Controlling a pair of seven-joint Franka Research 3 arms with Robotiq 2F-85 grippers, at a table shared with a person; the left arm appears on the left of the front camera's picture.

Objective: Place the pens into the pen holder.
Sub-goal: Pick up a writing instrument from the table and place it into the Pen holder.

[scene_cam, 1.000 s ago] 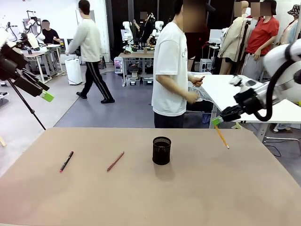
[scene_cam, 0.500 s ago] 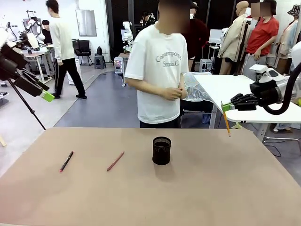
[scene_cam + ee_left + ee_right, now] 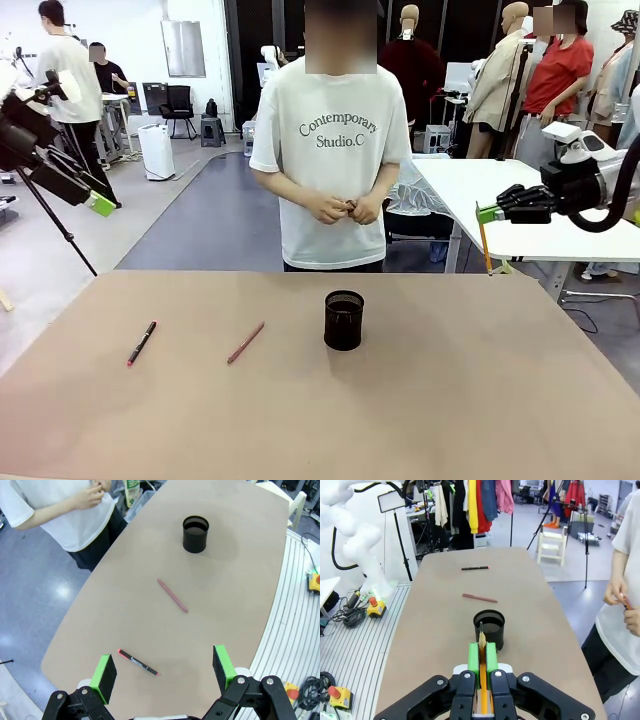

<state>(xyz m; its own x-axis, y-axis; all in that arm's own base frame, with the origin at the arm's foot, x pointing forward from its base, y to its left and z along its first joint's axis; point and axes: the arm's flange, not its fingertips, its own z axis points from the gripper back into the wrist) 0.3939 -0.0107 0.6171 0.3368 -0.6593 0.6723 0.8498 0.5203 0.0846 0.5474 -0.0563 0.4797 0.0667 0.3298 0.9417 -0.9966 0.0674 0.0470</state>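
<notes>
The black mesh pen holder [image 3: 343, 320] stands at the table's middle, also seen as a holder [image 3: 195, 533] and holder [image 3: 489, 629] from the wrists. A reddish-pink pen [image 3: 245, 342] [image 3: 172, 595] [image 3: 479, 598] lies left of it, and a black pen with red ends [image 3: 141, 343] [image 3: 138, 662] [image 3: 474, 568] farther left. My right gripper [image 3: 484, 213] [image 3: 482, 659] hangs high at the right, shut on the orange-yellow pen [image 3: 484, 247] [image 3: 482, 652], which hangs point up. My left gripper [image 3: 99, 205] [image 3: 163, 670] is raised at the far left, open and empty.
A person [image 3: 335, 140] in a white T-shirt stands at the far edge of the brown table [image 3: 450, 400], hands clasped at the waist. A white table [image 3: 520, 205] stands behind my right arm. A tripod [image 3: 55, 225] stands by my left arm.
My right gripper has risen and drawn back to the right with the orange-yellow pen, now high above the table. The person has stepped to the table's middle and faces it.
</notes>
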